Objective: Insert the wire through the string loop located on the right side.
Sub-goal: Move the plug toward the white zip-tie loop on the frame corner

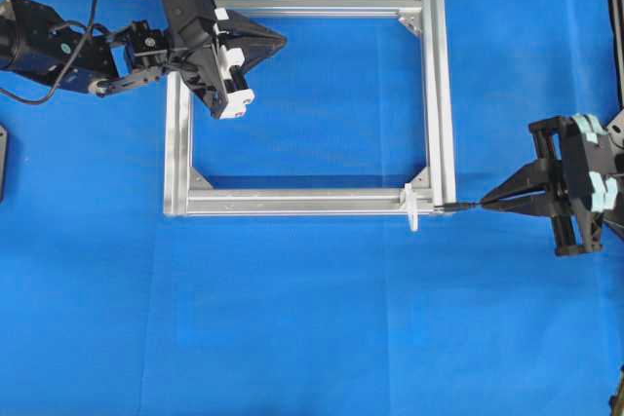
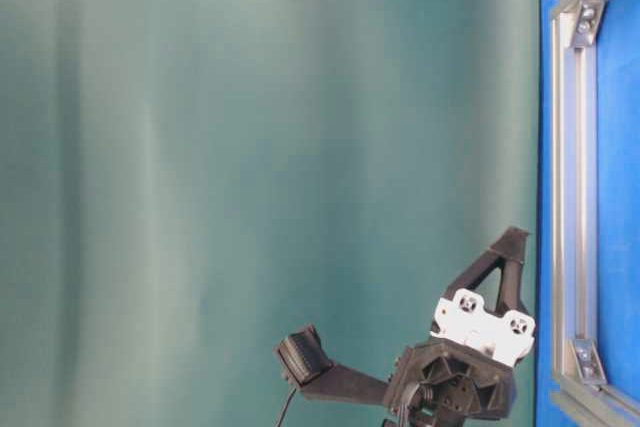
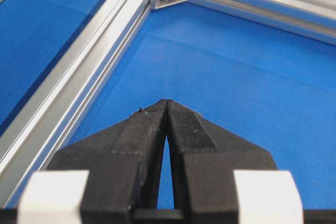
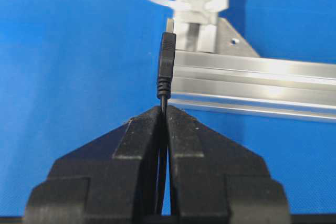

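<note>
Now your right gripper [image 4: 164,111] pinches one thin black wire [image 4: 166,64], its plug tip at the frame [image 1: 439,94] corner, near one white loop [image 1: 412,208]; left gripper [image 3: 166,104] is clenched empty.

I see a silver aluminium frame [image 1: 440,94] lying flat on the blue mat [image 1: 312,319], and I'll place everything else against it. It is a rectangle of slotted bars, open in the middle, so the mat shows through. A small triangular corner bracket [image 1: 413,22] sits inside the frame's far right corner, another [image 1: 419,178] inside its near right corner, and a third [image 1: 200,180] inside its near left corner. The mat reaches well beyond the frame on every side I can see. In the table-level view a plain green curtain [image 2: 260,147] fills most of the picture beside the frame's edge.
</note>
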